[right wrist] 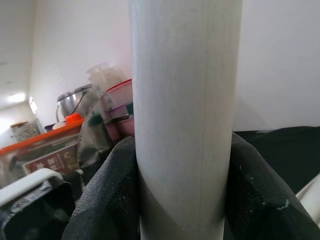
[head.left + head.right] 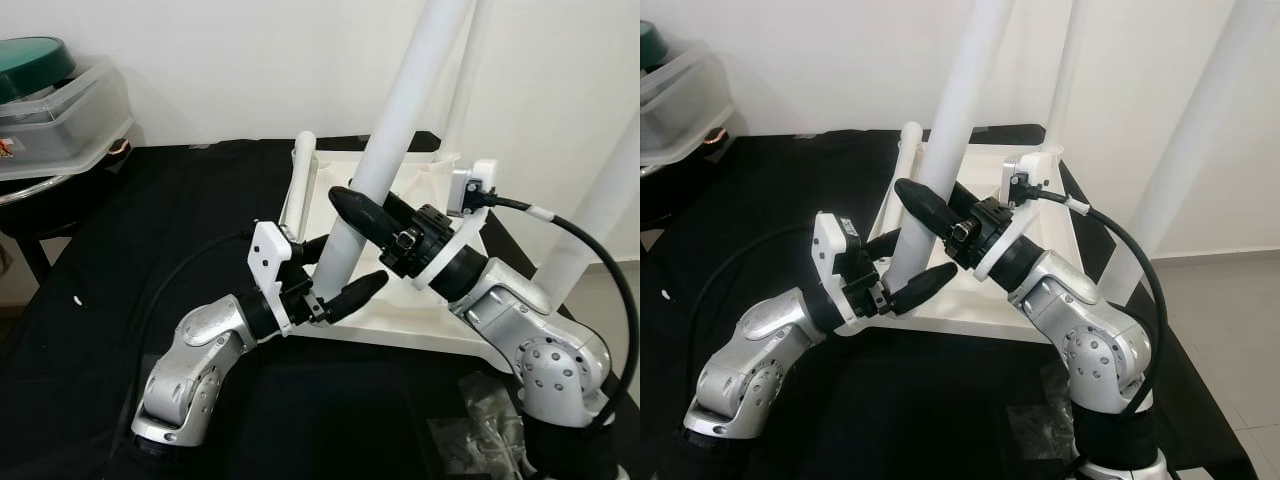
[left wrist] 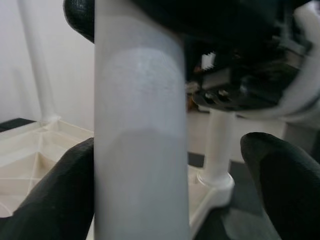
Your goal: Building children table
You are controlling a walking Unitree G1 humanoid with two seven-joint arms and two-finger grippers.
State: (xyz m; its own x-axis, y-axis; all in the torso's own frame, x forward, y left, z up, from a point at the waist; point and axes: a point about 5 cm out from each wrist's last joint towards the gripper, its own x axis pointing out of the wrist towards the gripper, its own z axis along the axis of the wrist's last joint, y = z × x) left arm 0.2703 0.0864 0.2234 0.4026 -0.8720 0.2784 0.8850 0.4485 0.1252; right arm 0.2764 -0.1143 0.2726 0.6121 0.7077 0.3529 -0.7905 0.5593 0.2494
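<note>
Left eye view shows the right gripper (image 2: 365,215) clamped on a white table leg (image 2: 395,120), the left gripper (image 2: 335,270) spread apart around it lower down.

L pincer (image 2: 335,270) agape, R pincer (image 2: 362,212) clamped.

Tall white plastic table legs (image 2: 405,95): tops cut off by frame edge. Clear plastic storage bin (image 2: 60,115): partly cropped. Orange-lidded container's label (image 1: 42,160): blurred, illegible.
</note>
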